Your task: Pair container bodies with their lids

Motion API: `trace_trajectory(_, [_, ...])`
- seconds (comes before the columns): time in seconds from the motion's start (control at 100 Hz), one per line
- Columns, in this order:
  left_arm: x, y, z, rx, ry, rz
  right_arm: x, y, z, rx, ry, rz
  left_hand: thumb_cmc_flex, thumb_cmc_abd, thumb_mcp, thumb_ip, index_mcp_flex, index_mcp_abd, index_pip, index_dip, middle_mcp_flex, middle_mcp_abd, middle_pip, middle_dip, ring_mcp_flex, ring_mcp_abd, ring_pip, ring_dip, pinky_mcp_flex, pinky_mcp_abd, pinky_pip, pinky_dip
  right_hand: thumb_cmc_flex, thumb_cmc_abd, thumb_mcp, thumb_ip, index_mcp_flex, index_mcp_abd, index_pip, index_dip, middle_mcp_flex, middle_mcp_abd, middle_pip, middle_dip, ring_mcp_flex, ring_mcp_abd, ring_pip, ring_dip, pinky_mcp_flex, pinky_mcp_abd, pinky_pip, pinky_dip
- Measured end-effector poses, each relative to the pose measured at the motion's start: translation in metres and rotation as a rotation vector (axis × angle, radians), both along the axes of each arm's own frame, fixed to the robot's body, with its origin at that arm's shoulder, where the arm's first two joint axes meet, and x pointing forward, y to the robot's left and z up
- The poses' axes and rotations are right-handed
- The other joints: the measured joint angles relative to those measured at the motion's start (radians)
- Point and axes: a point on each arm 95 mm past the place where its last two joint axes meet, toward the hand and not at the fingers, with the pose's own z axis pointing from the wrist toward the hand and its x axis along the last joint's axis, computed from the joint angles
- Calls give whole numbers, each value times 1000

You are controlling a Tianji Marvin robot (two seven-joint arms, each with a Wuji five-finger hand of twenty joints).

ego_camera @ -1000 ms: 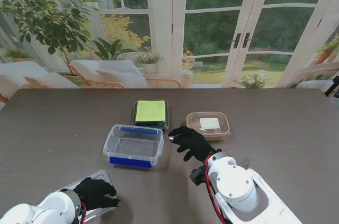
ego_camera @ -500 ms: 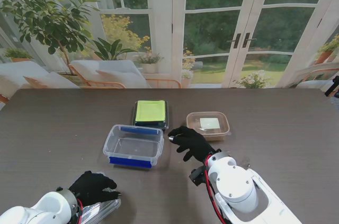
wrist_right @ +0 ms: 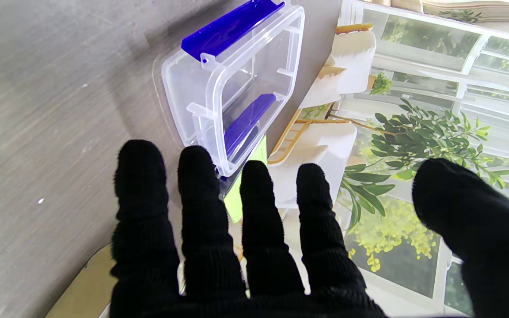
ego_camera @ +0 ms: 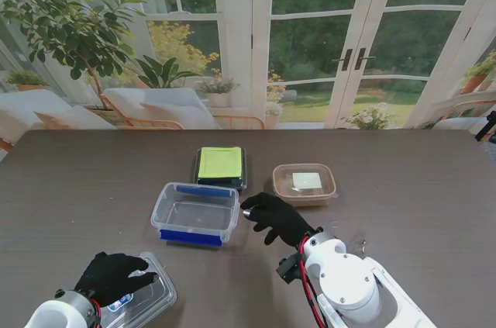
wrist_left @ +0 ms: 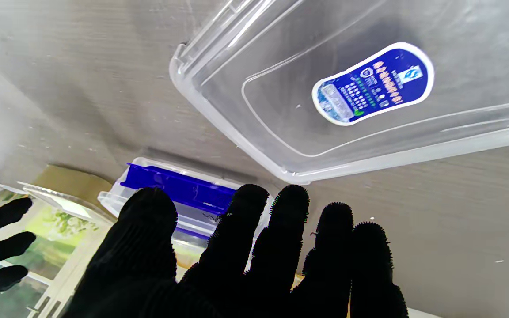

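A clear box [ego_camera: 195, 213] with blue clips sits open and empty in the middle of the dark worktop [ego_camera: 418, 212]. Its lid [ego_camera: 143, 301], clear plastic, lies flat at the near left corner, a small gap away from the box. The lid carries an oval blue sticker [wrist_left: 373, 83] with a white border; its print is too small to read.

Just beyond the clear box is a dark box [ego_camera: 221, 167] closed under a yellow-green lid. To its right stands a brownish see-through tub [ego_camera: 304, 183] with a pale square label on its top; nothing can be read on it, and I cannot tell what is inside.

The left robot hand [ego_camera: 110, 275], in a black glove, hovers over the clear lid's left end with fingers spread, holding nothing. The right robot hand [ego_camera: 273, 216] is also spread and empty, between the clear box and the tub, its fingertips near the box's right wall.
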Motion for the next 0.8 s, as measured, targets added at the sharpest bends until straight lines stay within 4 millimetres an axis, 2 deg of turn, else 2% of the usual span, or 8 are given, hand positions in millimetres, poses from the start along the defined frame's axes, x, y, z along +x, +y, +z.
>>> trace_trajectory(0.24, [7,7,-12,43,28,40,-6,0,0,2,-1,23,0,0,8,0,-3,22,-7,0,-14,11,-10,0,-2,3,0,0,-6,0,0,-13,0,0,0,0,0,1,0,0,0,0,0,0,0,0,0,0,0,0,0,0])
trace_trajectory(0.4, [13,7,-18,43,50,43,-6,0,0,1,-1,26,0,0,19,0,-51,41,-28,-6,-65,17,-22,-1,-29,3,-20,0,-21,0,-31,-28,0,0,0,0,0,1,0,0,1,0,0,0,0,0,0,0,0,0,0,0])
trace_trajectory(0.49, [19,6,-25,32,59,41,-6,-1,0,5,1,25,0,0,30,0,-52,46,-31,-3,-66,18,-25,-2,-35,3,-23,0,-22,0,-36,-36,0,0,0,0,0,2,0,0,1,0,0,0,0,0,0,0,0,0,0,0])
trace_trajectory(0.56, [24,5,-27,31,64,33,-6,-1,0,7,3,25,-1,0,30,0,-56,52,-37,-9,-94,51,-46,-7,-37,3,-29,0,-27,0,-37,-37,0,0,0,0,0,2,0,0,1,0,0,0,0,0,0,0,0,0,0,0])
trace_trajectory(0.68, [33,3,-27,32,75,9,-6,-1,0,7,6,24,-1,-1,30,0,-66,56,-42,-17,-94,81,-46,-7,-38,3,-31,-8,-32,0,-39,-38,0,0,0,0,0,2,0,0,1,0,0,0,0,0,0,0,0,0,0,0])
trace_trajectory(0.8, [41,1,-28,21,77,-18,-6,-1,0,7,8,22,-1,-1,30,0,-66,53,-42,-18,-94,92,-45,-6,-38,-1,-32,-9,-32,-1,-49,-38,0,0,0,0,0,3,0,0,1,0,0,0,0,0,0,0,0,0,0,0])
